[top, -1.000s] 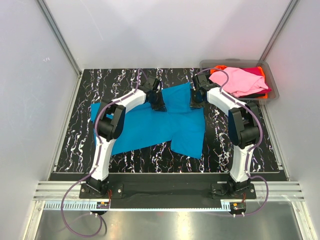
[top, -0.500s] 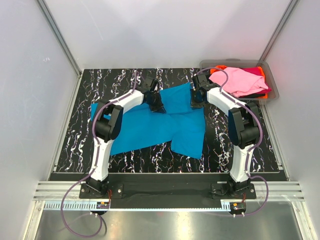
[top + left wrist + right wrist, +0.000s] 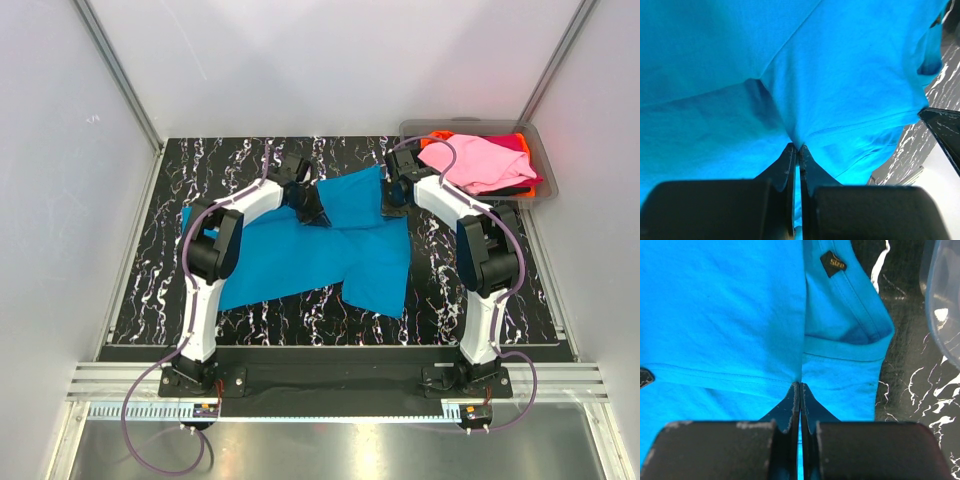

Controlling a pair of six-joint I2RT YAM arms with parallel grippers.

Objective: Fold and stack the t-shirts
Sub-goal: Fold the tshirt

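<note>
The left claw [image 3: 798,148] and right claw [image 3: 799,385] pinched the blue shirt [image 3: 300,255] at the near edge of its folded-over flap (soft, limp, likely to sag).

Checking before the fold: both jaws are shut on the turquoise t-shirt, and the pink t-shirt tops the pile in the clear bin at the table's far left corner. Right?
No: the clear bin is at the far right corner of the table, as the top external view shows. Otherwise right: both jaws shut on the turquoise t-shirt, pink t-shirt topping the pile.
</note>
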